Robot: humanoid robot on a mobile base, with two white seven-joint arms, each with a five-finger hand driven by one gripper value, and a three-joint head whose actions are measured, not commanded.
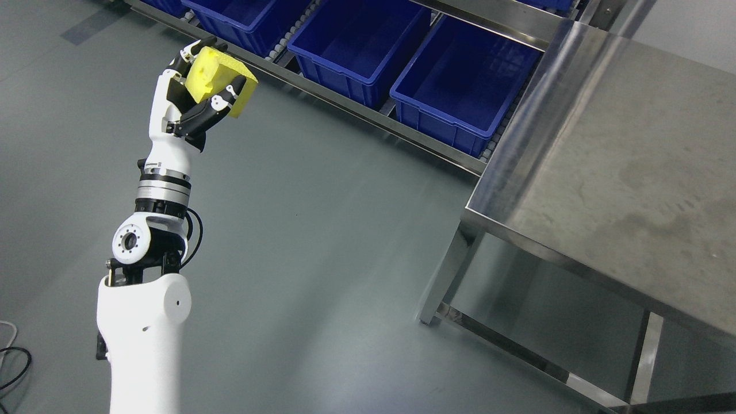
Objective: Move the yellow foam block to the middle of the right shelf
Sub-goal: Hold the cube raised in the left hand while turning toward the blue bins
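My left hand is raised at the upper left, its fingers curled around the yellow foam block. It holds the block in the air above the grey floor, just in front of the low shelf rail. The white left arm rises from the bottom left. The shelf carries blue bins: a middle bin and a right bin, both empty. The block is to the left of them, nearest a third bin at the top.
A steel table with open lower crossbars fills the right side; its corner leg stands near the shelf's right end. Cables lie on the floor at the bottom left. Open grey floor spreads across the middle.
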